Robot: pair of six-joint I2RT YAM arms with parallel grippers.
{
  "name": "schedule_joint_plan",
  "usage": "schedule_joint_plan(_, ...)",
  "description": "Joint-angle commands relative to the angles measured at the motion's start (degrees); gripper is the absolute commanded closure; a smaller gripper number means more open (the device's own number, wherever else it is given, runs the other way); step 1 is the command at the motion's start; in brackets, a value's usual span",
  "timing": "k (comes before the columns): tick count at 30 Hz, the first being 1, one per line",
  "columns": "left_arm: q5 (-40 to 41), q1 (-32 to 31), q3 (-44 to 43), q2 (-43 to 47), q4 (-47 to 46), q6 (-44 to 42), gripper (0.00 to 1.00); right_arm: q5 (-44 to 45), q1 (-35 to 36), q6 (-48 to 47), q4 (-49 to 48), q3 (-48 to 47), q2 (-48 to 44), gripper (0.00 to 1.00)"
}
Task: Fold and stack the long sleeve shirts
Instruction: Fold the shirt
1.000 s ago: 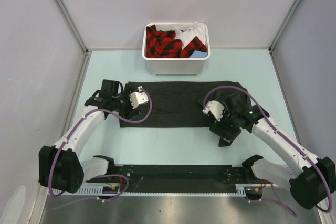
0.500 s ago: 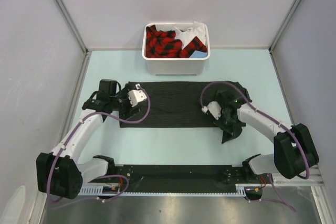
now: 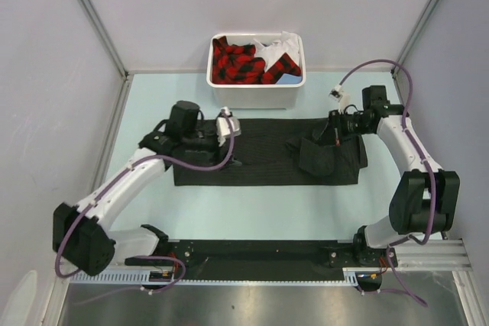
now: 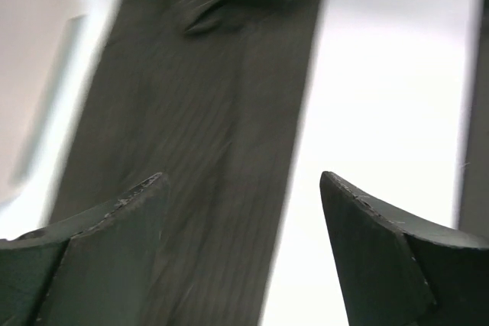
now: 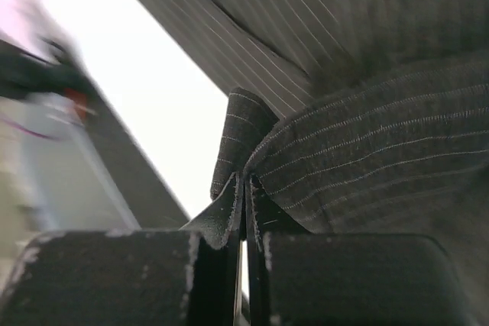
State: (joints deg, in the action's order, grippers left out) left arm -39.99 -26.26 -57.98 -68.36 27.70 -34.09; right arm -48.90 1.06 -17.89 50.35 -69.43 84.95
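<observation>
One of the long sleeve shirts [image 3: 260,150], black with fine pale pinstripes, lies as a long folded band across the pale table. My right gripper [image 3: 321,138] is shut on a pinch of its right end, and a flap of cloth [image 3: 316,159] hangs raised over the band. In the right wrist view the striped fabric [image 5: 367,135] bunches into the closed right gripper [image 5: 246,188]. My left gripper [image 3: 235,152] hovers open over the left half of the shirt. The left wrist view shows the left gripper [image 4: 243,185] wide apart above the shirt [image 4: 199,112] and its front edge, holding nothing.
A white bin [image 3: 256,97] at the back centre holds red-and-black plaid garments [image 3: 237,62] and white cloth. Grey walls close in the table at left, right and back. A black rail [image 3: 260,253] with the arm bases runs along the near edge.
My right gripper has shut on the shirt's right end and swung up and back, lifting a flap leftward over the band. My left arm has reached rightward over the shirt.
</observation>
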Motion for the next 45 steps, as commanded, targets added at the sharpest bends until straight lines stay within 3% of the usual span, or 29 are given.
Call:
schedule_joint_plan(1,-8.16,-4.67,-2.40,-7.92,-14.65,17.97,0.13,-20.95,-3.61,13.66,-11.75,0.96,0.66,1.00)
schedule_joint_plan(5,-10.90,-6.61,-3.72,-15.65,-29.43,35.18,0.09,-22.99,-3.96,13.67,-13.17,3.15,-0.92,1.00)
schedule_joint_plan(16,-16.35,-11.09,-2.14,-35.25,-72.04,62.90,0.00,-24.84,-5.10,12.53,-12.21,5.80,-4.70,1.00)
schedule_joint_plan(19,-17.84,-12.58,-3.10,-39.48,-78.75,68.09,0.01,-25.19,-5.37,12.62,-11.94,5.80,-5.05,1.00)
schedule_joint_plan(25,-16.79,-14.34,-5.83,-43.35,-81.30,71.51,0.07,-25.80,-5.45,12.26,-11.33,5.80,-5.05,1.00)
schedule_joint_plan(28,-17.75,-14.52,-6.62,-44.23,-84.20,74.59,0.17,-25.72,-5.72,12.18,-11.15,5.80,-5.14,1.00)
schedule_joint_plan(31,-19.16,-14.35,-7.06,-43.97,-86.06,78.01,0.45,-25.54,-5.98,12.88,-11.94,5.80,-4.97,1.00)
schedule_joint_plan(32,-19.60,-14.34,-7.32,-43.79,-86.41,78.81,0.61,-25.36,-5.98,13.14,-12.55,5.80,-4.97,1.00)
schedule_joint_plan(34,-19.26,-13.91,-8.20,-41.61,-83.09,77.78,0.83,-24.14,-6.16,12.97,-12.91,5.80,-5.05,0.99)
schedule_joint_plan(35,-18.38,-13.38,-8.82,-40.11,-79.42,75.59,1.00,-23.26,-6.24,12.88,-12.82,5.80,-5.14,0.92)
schedule_joint_plan(36,-16.72,-12.94,-9.95,-38.62,-66.42,72.09,1.00,-22.91,-6.42,12.79,-12.82,5.88,-5.14,0.87)
schedule_joint_plan(37,-14.27,-12.76,-13.18,-36.00,-59.59,63.27,1.00,-22.55,-6.94,12.53,-12.91,5.97,-5.14,0.80)
schedule_joint_plan(38,-12.50,-12.41,-15.56,-35.19,-44.99,58.13,1.00,-21.68,-7.12,12.53,-13.08,6.15,-5.06,0.76)
schedule_joint_plan(39,-10.05,-12.32,-20.98,-34.39,-37.88,47.64,1.00,-21.06,-7.21,12.70,-13.43,6.23,-5.05,0.71)
schedule_joint_plan(41,-1.44,-12.32,-27.59,-33.77,-19.13,37.65,1.00,-19.75,-7.91,13.06,-14.13,6.41,-4.79,0.54)
schedule_joint_plan(43,5.75,-12.32,-38.32,-34.82,-9.30,24.02,1.00,-18.25,-9.05,13.75,-15.79,6.76,-5.05,0.45)
schedule_joint_plan(45,11.22,-12.50,-47.78,-37.10,1.36,13.41,1.00,-16.93,-9.93,14.89,-17.55,7.55,-5.67,0.44)
